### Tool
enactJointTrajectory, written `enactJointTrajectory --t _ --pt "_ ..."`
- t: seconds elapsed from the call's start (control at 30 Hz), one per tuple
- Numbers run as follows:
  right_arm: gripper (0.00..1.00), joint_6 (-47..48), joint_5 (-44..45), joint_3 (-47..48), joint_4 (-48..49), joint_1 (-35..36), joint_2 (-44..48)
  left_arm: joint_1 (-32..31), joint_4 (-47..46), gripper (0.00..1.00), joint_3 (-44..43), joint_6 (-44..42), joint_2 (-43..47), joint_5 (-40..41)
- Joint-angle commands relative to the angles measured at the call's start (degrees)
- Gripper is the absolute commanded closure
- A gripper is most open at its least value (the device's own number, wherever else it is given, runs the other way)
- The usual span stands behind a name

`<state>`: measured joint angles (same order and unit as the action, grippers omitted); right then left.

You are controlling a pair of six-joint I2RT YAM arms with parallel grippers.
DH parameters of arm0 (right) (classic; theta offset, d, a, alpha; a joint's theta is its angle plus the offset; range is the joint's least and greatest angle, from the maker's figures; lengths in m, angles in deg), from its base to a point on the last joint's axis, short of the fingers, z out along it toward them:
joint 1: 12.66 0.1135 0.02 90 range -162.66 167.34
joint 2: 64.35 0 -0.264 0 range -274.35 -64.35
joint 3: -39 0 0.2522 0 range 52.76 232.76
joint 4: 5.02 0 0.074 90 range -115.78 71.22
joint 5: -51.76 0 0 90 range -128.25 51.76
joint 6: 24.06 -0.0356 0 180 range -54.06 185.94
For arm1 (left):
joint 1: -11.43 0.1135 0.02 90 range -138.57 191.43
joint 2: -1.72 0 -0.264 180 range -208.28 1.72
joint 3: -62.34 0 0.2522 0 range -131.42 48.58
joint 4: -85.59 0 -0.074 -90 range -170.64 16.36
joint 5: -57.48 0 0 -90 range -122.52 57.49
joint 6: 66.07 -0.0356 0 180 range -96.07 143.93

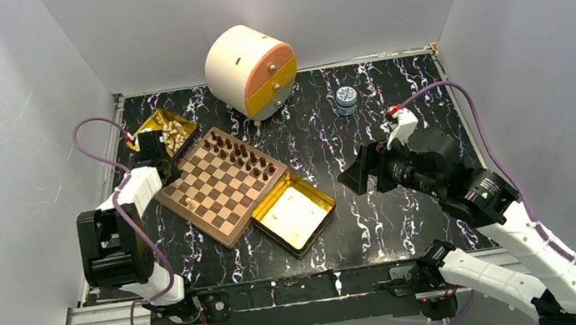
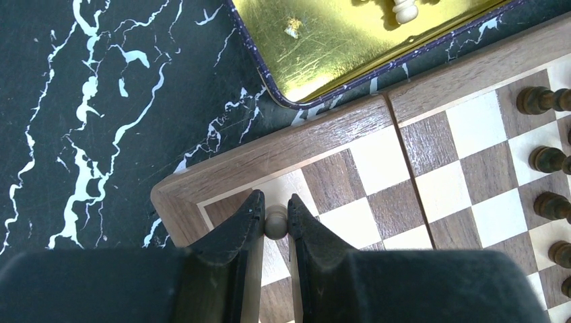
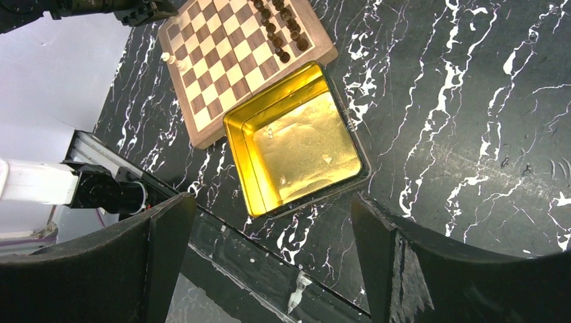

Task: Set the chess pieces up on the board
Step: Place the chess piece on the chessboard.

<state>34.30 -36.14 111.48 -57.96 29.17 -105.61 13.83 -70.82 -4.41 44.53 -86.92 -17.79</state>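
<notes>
Even overhead light is filling the grey-walled enclosure, casting only a soft, short shadow beneath the round drawer unit (image 1: 250,71). Glare is flaring off the open gold tin (image 3: 296,145). The dark fingers (image 2: 239,229) of the left gripper (image 2: 276,214) are blurring close to the lens, while the board (image 2: 438,168) beyond is reading sharp.

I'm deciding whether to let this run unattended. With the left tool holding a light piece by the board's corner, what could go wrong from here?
1. The left tool pinches the light piece only at its fingertips, close to the board's rim; released off-centre, it might tip or straddle squares.
2. Backing out, its broad fingers may clip the gold tin beside that rim.
</notes>
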Motion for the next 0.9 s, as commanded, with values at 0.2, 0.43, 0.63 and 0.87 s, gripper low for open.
enactJointTrajectory --t 0.2,0.43,0.63,0.87 --pt "0.06 -0.42 1.03 3.07 0.64 0.39 0.63 -0.54 -2.61 0.84 1.16 -0.55 -1.17 -0.02" --pt "0.06 -0.44 1.16 3.26 0.33 0.30 0.73 -0.70 -2.87 0.78 1.60 -1.24 -0.83 1.43" --pt "0.05 -0.35 1.45 3.42 0.03 0.36 0.91 -0.72 -2.86 0.74 1.37 -1.62 -1.07 1.98" --pt "0.05 0.09 1.64 3.51 0.03 0.34 1.25 -0.76 -2.96 0.79 0.83 -1.65 -2.10 1.38"
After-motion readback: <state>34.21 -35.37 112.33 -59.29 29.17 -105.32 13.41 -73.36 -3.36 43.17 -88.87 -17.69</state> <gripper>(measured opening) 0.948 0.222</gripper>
